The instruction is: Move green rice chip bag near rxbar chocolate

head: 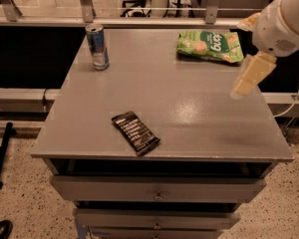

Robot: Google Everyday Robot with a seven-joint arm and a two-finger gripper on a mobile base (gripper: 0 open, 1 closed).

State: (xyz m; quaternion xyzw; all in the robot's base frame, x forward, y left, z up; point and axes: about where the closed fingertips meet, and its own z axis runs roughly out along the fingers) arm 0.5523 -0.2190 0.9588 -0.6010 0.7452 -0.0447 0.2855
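Gripper (249,76) is hovering over the desk (189,108) at its right edge, fully open; green rice chip bag (209,46) is lying with long axis left-right.

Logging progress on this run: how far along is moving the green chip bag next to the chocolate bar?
Nothing done yet: the green rice chip bag lies at the far right corner of the table, far from the rxbar chocolate near the front edge. In hand: the gripper hangs over the table's right side, not touching the bag. Left: grasp it, carry it, set it by the bar.
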